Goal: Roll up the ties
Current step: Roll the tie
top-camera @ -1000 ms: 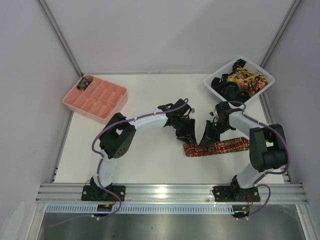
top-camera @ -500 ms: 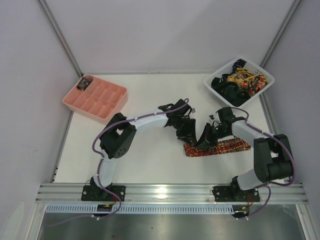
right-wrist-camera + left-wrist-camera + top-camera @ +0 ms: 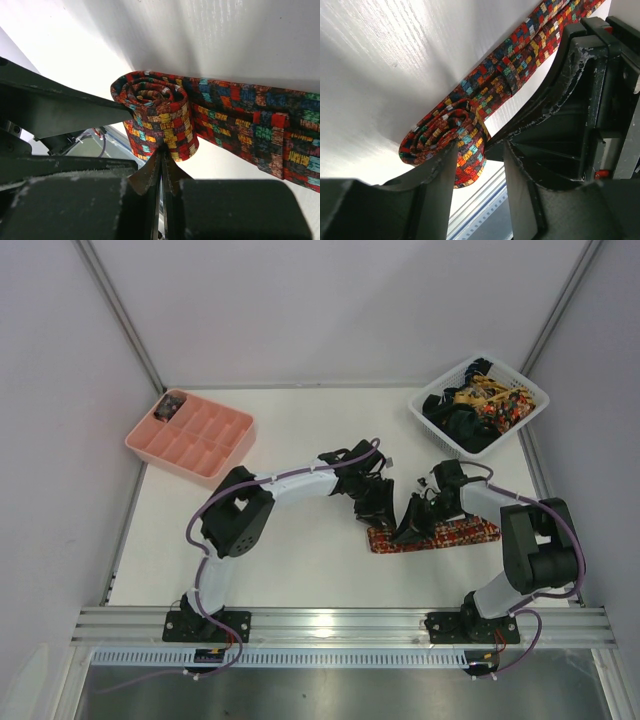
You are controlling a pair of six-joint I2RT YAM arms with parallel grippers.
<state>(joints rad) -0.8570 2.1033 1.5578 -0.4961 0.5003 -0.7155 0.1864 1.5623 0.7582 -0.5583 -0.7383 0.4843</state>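
**A:** Where is the tie?

**B:** It's flat on the bench, right of the middle and towards the near side, running left to right. Its left end is wound into a small coil. The rest lies unrolled, reaching toward the right edge.

**A:** And the arms?

**B:** Both meet at that coil. The left end effector reaches it from the far-left side. Its jaws are part way apart, with the coil's edge between them. I cannot tell whether they actually squeeze the fabric.

**A:** The right one?

**B:** The right end effector is clenched. Its fingertips are pressed together and meet just at the coil's rim, from the right side.

**A:** Anything else on the bench?

**B:** A white lattice basket sits at the far right corner. It holds a heap of more ties, some patterned and some dark. A pink compartment tray sits at the far left, right beside the left arm's elbow.
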